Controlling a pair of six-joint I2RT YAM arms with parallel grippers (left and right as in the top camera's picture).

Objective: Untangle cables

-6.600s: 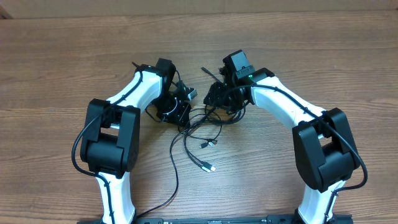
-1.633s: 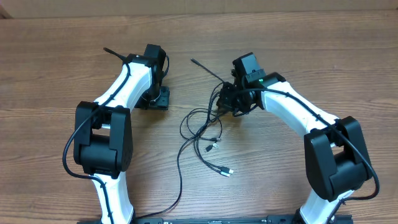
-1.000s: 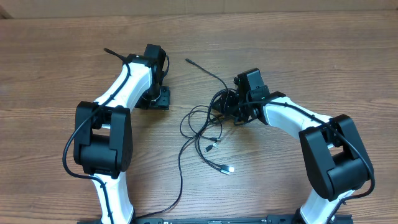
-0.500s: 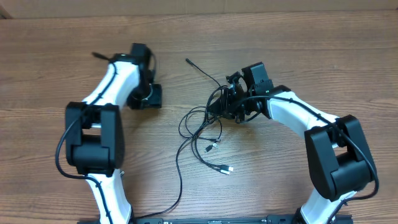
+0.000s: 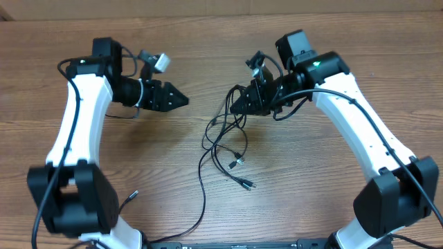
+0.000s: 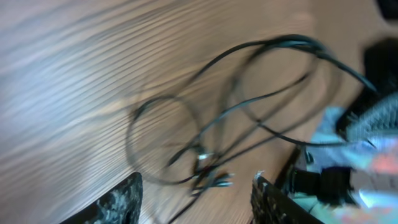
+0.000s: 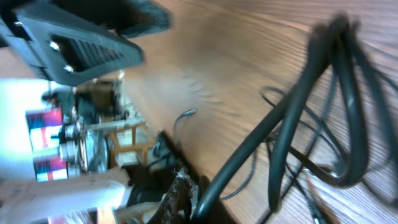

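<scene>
we see right gripper [image 5: 237, 106] clamped on the cables [image 5: 235, 163], strands trailing toward 6 o'clock, left gripper [image 5: 183, 99] at 9 o'clock, parted, empty

Motion blur smears the cables [image 6: 205, 163] in the left wrist view.

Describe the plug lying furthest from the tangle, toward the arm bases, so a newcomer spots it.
At the middle of the table, black cables trail from the right gripper toward the arm bases. The plug ends the short strand reaching farthest that way. A second plug lies nearer the tangle; this one sits right beside another on bare wood.
</scene>
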